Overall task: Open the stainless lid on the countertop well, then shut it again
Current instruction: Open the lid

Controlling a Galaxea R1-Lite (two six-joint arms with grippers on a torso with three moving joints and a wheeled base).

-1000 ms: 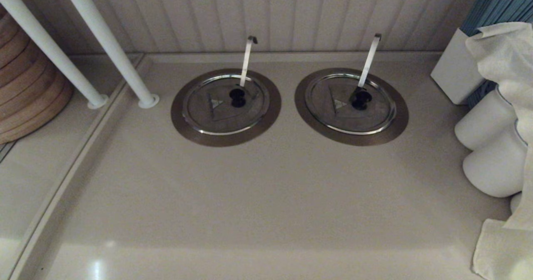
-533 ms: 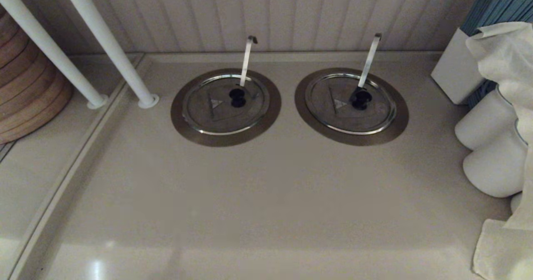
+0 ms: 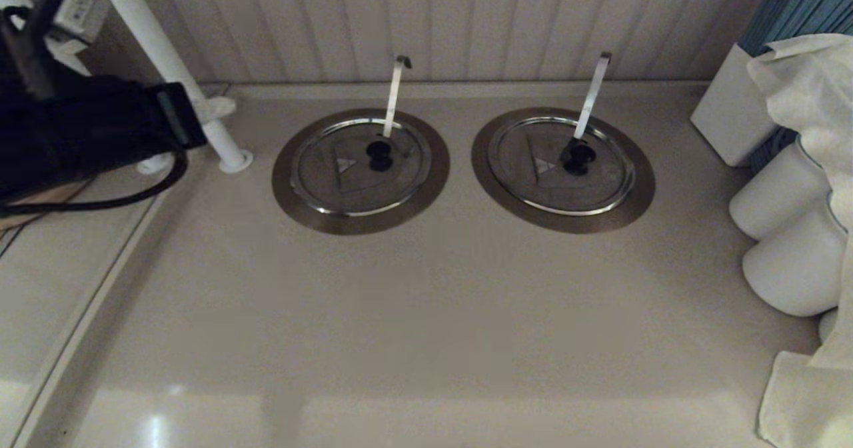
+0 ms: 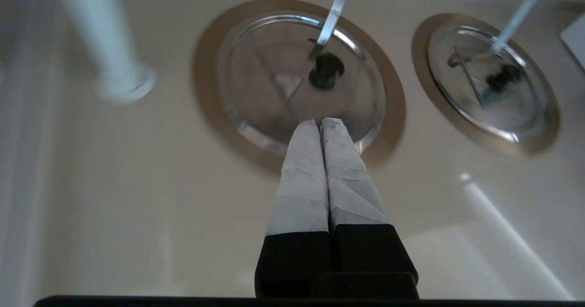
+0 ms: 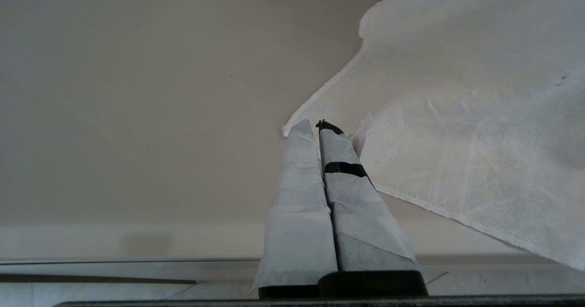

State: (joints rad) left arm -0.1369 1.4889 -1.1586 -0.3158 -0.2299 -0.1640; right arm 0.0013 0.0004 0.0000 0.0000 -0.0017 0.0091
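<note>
Hovering high at the counter's left edge, left gripper (image 4: 319, 123) with both fingers pressed together, nothing held; stainless lid (image 3: 360, 166) lying ahead and to its right, seated flat in the countertop well (image 3: 360, 225), black knob (image 3: 379, 155) at centre, slim hook-tipped handle (image 3: 394, 95) rising through the notch at the back. Right gripper (image 5: 314, 126) likewise closed, parked beside a white cloth (image 5: 461, 129), well away from both wells

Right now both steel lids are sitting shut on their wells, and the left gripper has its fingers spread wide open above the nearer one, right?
Not quite. The left wrist view shows the left gripper with its fingers pressed together, shut, not spread. The rest holds: the stainless lid and the twin lid both sit shut on their wells.
</note>
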